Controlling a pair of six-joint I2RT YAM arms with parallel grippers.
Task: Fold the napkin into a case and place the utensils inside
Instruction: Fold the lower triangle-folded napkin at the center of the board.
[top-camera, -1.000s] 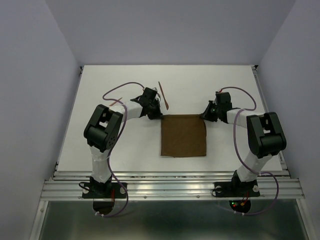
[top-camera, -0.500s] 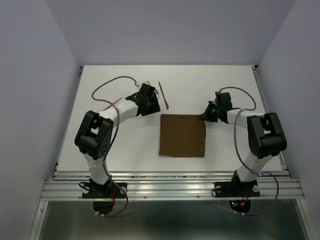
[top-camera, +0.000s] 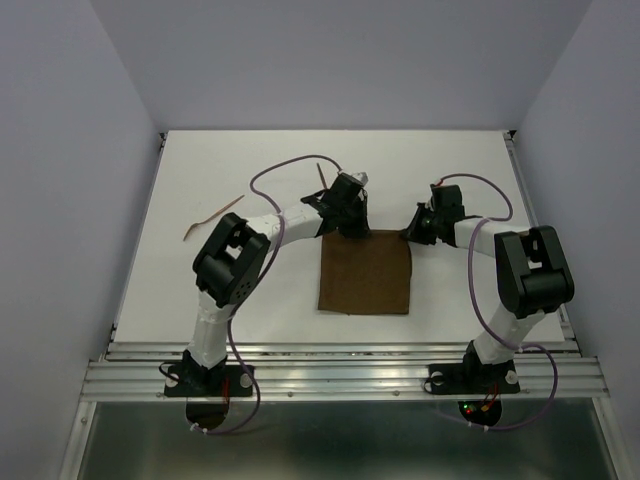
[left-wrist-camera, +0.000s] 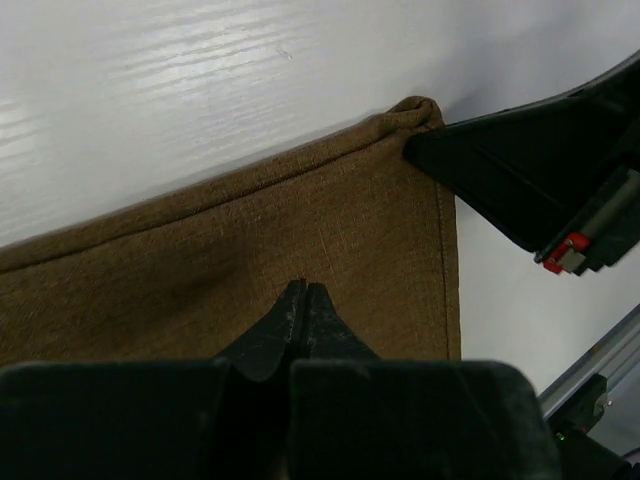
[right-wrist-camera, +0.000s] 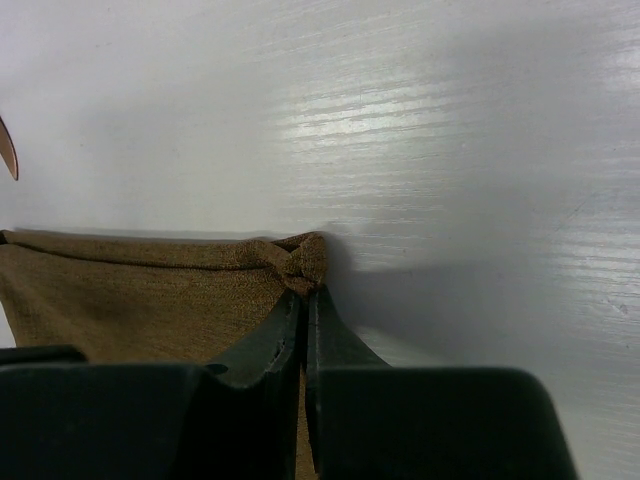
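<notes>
Nipped shut with right pincer (right-wrist-camera: 303, 300) on bunched corner of napkin (right-wrist-camera: 140, 300), at 12 o'clock of its tips. Closed empty with left pincer (left-wrist-camera: 303, 297) over the cloth's far edge.

The napkin (left-wrist-camera: 300, 220) is coarse matt cloth, the table (left-wrist-camera: 150, 60) smooth, glossy.

Dark brown napkin (top-camera: 365, 272) flat, roughly square; far-right corner bunched.
One utensil (top-camera: 213, 213) lies well left; other utensil (top-camera: 321, 172) near far-left corner, partly hidden.
</notes>
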